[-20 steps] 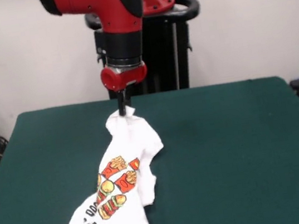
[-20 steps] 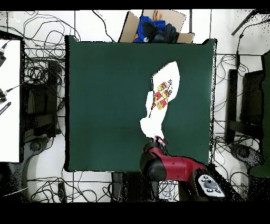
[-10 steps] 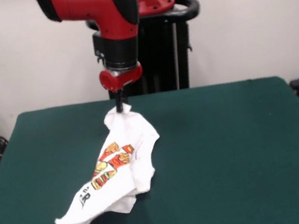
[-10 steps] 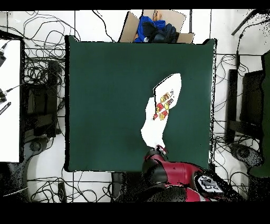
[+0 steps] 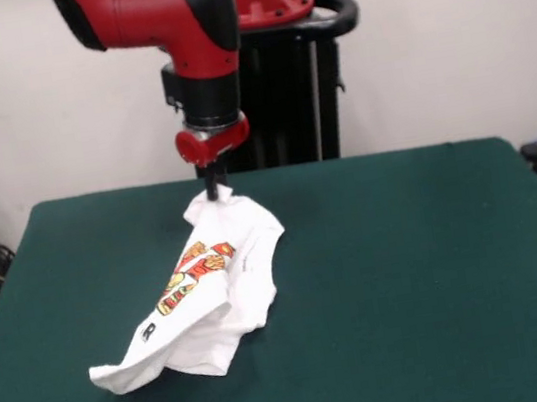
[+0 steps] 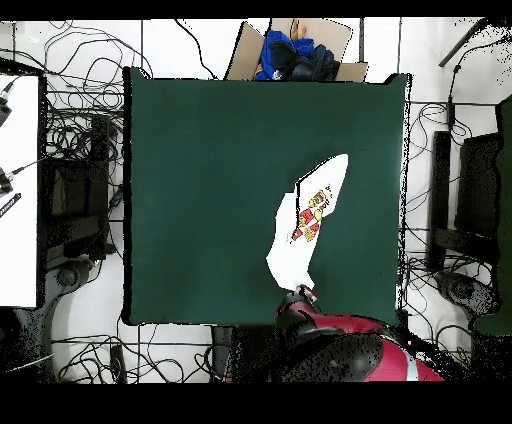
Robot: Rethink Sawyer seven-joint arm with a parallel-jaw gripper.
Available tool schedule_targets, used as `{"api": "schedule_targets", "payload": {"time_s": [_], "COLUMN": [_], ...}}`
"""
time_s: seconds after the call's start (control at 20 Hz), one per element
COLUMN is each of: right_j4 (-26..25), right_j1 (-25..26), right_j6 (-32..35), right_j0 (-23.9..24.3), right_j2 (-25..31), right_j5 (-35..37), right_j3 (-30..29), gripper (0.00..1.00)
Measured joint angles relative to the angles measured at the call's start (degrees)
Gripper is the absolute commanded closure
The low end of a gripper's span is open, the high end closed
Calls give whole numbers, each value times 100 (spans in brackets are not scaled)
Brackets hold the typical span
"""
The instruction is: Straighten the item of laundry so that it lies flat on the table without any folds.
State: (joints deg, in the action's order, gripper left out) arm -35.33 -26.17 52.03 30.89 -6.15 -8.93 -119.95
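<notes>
The white T-shirt (image 5: 216, 290) with orange-red food prints hangs folded from my gripper (image 5: 213, 191) and trails down to the dark green table (image 5: 410, 271). Its lower end rests crumpled on the table toward the picture's left front. My gripper is shut on the shirt's top edge near the table's far side. In the overhead view the shirt (image 6: 305, 225) stretches as a narrow strip from my gripper (image 6: 298, 293) near the bottom edge of the table (image 6: 200, 180) up toward the right.
A cardboard box with blue and dark clothes (image 6: 290, 55) stands past the table's top edge in the overhead view. Cables lie on the floor around the table. The black pedestal (image 5: 297, 85) stands behind the table.
My gripper has drawn back toward the pedestal and slightly left, dragging the shirt with it. The shirt's lower end has slid along the table and lies more bunched up.
</notes>
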Motion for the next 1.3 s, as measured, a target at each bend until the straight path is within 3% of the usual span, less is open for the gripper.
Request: {"api": "schedule_targets", "payload": {"time_s": [0.95, 1.0, 1.3], "right_j4": [-24, -24, -25], "right_j1": [4, 0, -24], "right_j6": [0, 0, 0], "right_j0": [203, 207, 276], "right_j2": [87, 100, 226], "right_j5": [-30, -30, -30], "right_j3": [0, 0, 0], "gripper": [100, 0, 0]}}
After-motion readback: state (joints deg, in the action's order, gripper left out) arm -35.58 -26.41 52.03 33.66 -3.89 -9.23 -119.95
